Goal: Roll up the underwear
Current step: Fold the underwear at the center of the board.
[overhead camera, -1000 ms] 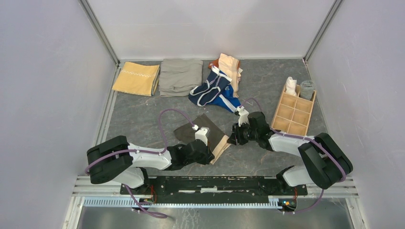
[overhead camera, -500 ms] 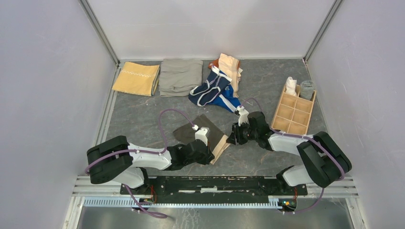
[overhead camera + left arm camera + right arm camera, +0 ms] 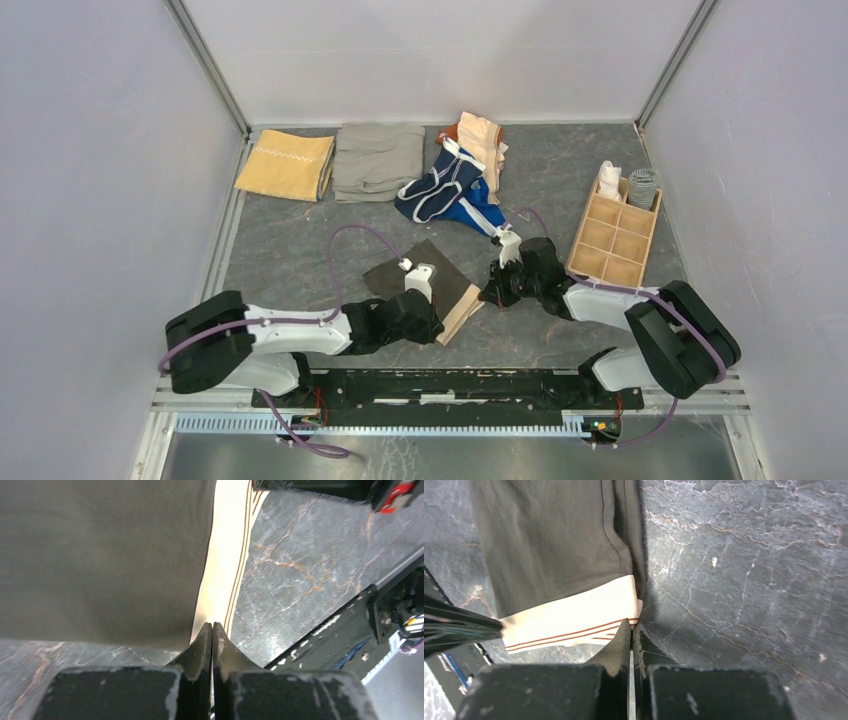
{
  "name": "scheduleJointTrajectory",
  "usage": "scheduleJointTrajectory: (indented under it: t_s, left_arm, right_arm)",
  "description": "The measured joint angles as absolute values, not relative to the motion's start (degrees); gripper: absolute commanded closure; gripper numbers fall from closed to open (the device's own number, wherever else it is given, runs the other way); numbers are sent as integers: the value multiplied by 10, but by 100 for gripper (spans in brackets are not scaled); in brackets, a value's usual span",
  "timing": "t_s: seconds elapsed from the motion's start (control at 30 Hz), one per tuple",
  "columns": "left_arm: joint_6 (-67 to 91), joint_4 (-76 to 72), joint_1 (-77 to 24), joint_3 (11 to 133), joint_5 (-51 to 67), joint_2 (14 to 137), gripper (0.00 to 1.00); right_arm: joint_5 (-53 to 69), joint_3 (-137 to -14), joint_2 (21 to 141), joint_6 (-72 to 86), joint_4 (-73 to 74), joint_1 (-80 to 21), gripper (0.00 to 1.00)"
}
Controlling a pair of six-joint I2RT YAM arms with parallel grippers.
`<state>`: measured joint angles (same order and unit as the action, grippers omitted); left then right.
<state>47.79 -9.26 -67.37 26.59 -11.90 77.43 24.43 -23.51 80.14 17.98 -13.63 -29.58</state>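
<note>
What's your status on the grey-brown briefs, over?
Both shut: left pincer on tan waistband, right pincer on its other end. The grey-brown briefs lie flat, unrolled. Behind, navy briefs apart, nothing blocking.

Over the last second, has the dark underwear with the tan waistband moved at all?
No. The dark underwear lies where it did. Its corners sit at the same spots relative to the wooden tray and the navy underwear.

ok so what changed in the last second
The right jaws closed onto one end of the tan striped waistband of the dark grey-brown fabric briefs. The left arm swung its elbow slightly outward. The left jaws stayed shut on the waistband's other end; the briefs and the heap of other garments did not move.
</note>
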Motion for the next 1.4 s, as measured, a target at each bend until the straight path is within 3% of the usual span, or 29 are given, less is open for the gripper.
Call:
scheduleJointTrajectory:
  t_s: [0.17, 0.27, 0.4, 0.53, 0.9, 1.4]
  left_arm:
    - [481, 36, -671, 340, -167, 695, 67]
    - [486, 85, -646, 392, -195, 653, 58]
    - [497, 111, -533, 429, -191, 642, 55]
    - [502, 153, -437, 473, -185, 709, 47]
    - [501, 263, -424, 724, -166, 973, 49]
    - [501, 302, -426, 731, -119, 1030, 47]
  right_arm:
    - [217, -224, 767, 149, -119, -305, 100]
    - [192, -224, 752, 132, -110, -321, 100]
    - [167, -224, 745, 118, -103, -346, 100]
    - [143, -224, 744, 112, -100, -368, 100]
    - [70, -204, 714, 145, -109, -414, 100]
    - [-15, -91, 651, 452, -217, -549, 100]
